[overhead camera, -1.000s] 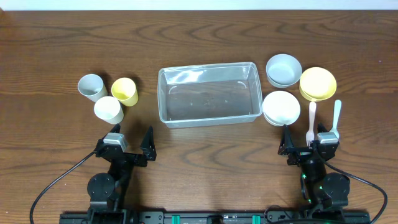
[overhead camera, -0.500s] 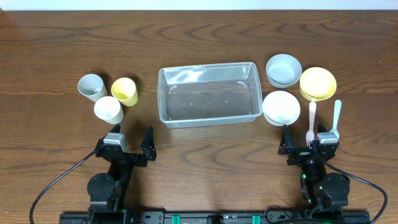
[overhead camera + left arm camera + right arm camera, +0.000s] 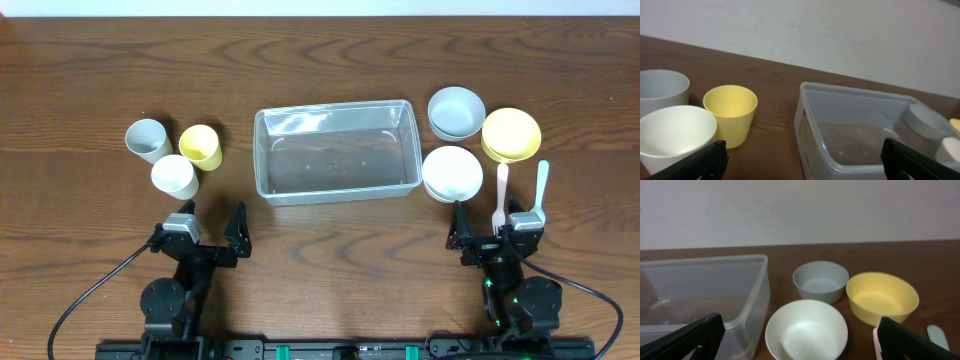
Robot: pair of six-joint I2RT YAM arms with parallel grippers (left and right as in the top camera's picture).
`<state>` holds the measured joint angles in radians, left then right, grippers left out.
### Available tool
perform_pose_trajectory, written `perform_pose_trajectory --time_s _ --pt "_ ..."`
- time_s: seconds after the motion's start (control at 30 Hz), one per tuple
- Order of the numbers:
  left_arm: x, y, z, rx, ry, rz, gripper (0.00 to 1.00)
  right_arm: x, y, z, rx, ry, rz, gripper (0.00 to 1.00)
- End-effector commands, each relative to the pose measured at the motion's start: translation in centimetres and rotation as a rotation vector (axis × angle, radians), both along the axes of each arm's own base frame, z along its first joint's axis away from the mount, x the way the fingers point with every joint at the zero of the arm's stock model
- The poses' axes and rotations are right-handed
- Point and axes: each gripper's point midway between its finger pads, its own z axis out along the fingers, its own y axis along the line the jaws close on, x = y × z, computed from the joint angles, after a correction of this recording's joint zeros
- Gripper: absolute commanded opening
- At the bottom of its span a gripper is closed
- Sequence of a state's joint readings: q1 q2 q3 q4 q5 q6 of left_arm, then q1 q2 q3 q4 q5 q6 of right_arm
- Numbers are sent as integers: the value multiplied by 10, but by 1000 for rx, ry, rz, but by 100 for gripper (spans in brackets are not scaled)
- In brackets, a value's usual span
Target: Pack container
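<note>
The clear rectangular container [image 3: 336,150] sits empty at the table's middle; it also shows in the left wrist view [image 3: 860,130] and the right wrist view [image 3: 705,295]. Left of it stand a grey cup [image 3: 147,140], a yellow cup [image 3: 201,146] and a white cup [image 3: 174,177]. Right of it are a grey bowl [image 3: 456,112], a yellow bowl [image 3: 511,135] and a white bowl [image 3: 452,174]. A pink and a pale green utensil lie beside the white bowl. My left gripper [image 3: 208,237] and right gripper [image 3: 493,235] are open and empty near the front edge.
Cables run from both grippers outward to the front edge. Bare wood lies between the grippers and behind the container.
</note>
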<state>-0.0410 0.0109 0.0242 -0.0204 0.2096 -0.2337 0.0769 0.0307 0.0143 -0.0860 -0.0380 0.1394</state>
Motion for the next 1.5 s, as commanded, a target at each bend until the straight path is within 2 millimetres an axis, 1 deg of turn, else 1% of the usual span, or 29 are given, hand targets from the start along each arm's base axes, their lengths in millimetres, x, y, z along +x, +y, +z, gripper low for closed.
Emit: perform_pose_trajectory --time_s 0.0,0.07,0.17,0.27,0.4,0.5,0.57,0.63,0.7,0.8,0.87,0.97,1.03,1.1,1.17,1.2,1.3,1.4,1.47 --pt "-1 0 -5 -47 40 2 98 0 1 -9 17 62 4 99" --pt "-2 0 3 -46 47 3 98 -1 1 -12 14 106 3 99" --pt "-5 0 13 -40 96 4 98 -1 1 -7 8 175 2 99" --pt "-8 4 27 -35 167 25 98 1 -2 8 -17 242 -12 99" --pt "-7 14 61 -18 259 88 98 8 -4 33 -38 352 -20 99" --pt "-2 23 82 6 369 138 98 16 -6 48 -72 468 -29 99" --pt "1 22 89 27 476 135 98 20 -6 56 -110 565 -15 99" --pt "1 22 91 41 614 133 98 22 -5 62 -146 659 3 99" --pt "-4 22 90 57 766 133 98 25 -4 70 -150 730 15 99" --pt "-14 23 86 77 964 131 98 28 7 76 -122 808 74 99" --pt "-21 23 79 90 1079 130 98 32 7 76 -125 830 69 99" --pt "-20 23 69 106 1150 120 98 36 5 69 -112 861 53 99" --pt "-12 21 67 101 1158 115 98 35 5 61 -87 903 31 99" --pt "2 20 73 100 1157 113 98 34 5 51 -84 953 28 99" --pt "22 21 81 105 1151 117 98 35 5 41 -79 996 22 99" --pt "35 21 85 124 1145 111 98 35 5 36 -77 1019 20 99" --pt "71 26 89 172 1143 121 98 37 5 25 -72 1065 15 99" --pt "103 27 79 197 1158 113 98 39 5 18 -74 1090 15 99" --pt "121 27 61 206 1182 107 98 39 5 15 -75 1101 15 99"
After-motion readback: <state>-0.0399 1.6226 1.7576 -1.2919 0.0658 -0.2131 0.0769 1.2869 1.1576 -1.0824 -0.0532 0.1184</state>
